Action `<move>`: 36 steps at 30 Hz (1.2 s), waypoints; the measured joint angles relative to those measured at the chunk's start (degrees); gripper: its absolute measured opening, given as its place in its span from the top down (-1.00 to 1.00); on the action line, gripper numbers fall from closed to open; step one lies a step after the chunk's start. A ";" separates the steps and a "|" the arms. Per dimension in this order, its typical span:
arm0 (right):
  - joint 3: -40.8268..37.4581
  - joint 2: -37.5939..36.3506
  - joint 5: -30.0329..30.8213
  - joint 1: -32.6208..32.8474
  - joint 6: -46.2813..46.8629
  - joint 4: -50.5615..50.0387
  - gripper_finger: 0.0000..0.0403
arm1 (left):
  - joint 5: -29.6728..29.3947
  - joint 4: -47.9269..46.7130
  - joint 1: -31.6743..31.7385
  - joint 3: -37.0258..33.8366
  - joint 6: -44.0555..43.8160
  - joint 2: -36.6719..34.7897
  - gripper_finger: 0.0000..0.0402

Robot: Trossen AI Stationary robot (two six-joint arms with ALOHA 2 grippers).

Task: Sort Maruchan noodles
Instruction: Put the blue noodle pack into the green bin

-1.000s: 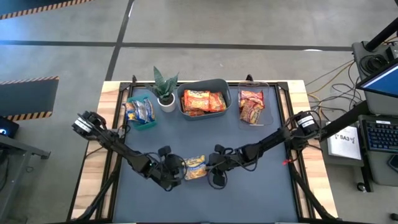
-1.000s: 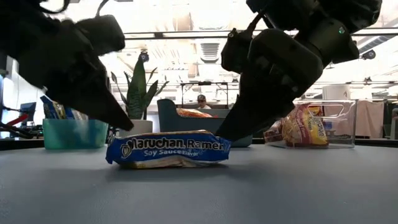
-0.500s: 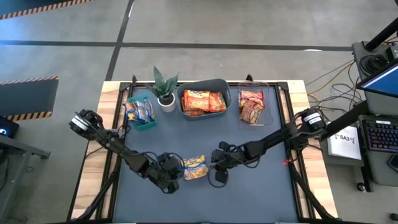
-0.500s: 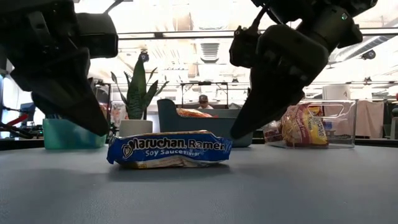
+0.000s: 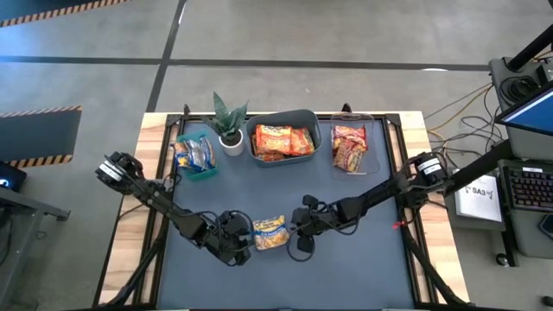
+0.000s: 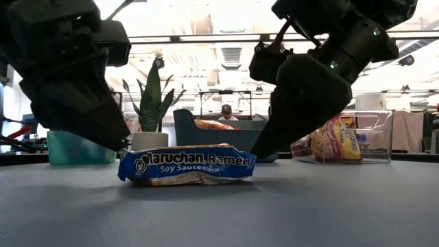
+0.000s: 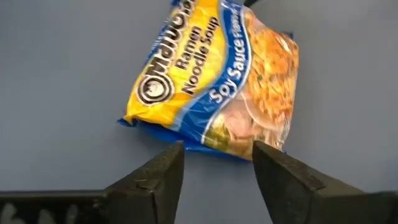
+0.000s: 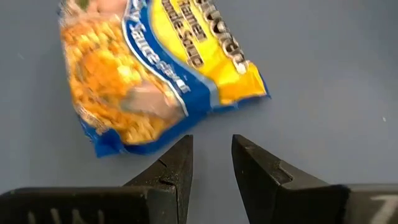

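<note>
At the front centre of the dark worktop [image 5: 346, 259], one soy sauce ramen packet [image 5: 270, 233] lies flat between two grippers.

Its long axis runs left to right across the worktop, a long edge with the printed name facing the low camera. The left gripper [image 5: 239, 238] sits just beside its left end, fingers [image 7: 155, 180] parted and empty; the right gripper [image 5: 298, 235] sits just beside its right end, fingers [image 8: 177, 165] slightly parted, holding nothing. Behind stand a teal bin [image 5: 203, 171], a potted plant [image 5: 229, 121], a grey bin [image 5: 282, 157] of orange packets [image 5: 281, 140] and a clear bin [image 5: 375, 147] of red packets [image 5: 349, 147].
</note>
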 joint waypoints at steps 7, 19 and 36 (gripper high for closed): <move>-0.04 3.03 0.06 0.63 -0.59 5.14 0.49 | -0.59 1.27 0.00 0.02 -11.56 3.09 0.06; -0.11 3.28 0.13 0.96 -0.76 5.86 0.49 | -3.19 5.56 -0.11 0.02 -16.21 6.33 0.05; -0.09 2.93 -0.03 0.65 2.73 3.94 0.49 | -3.41 5.24 -0.07 2.16 -5.96 5.61 0.05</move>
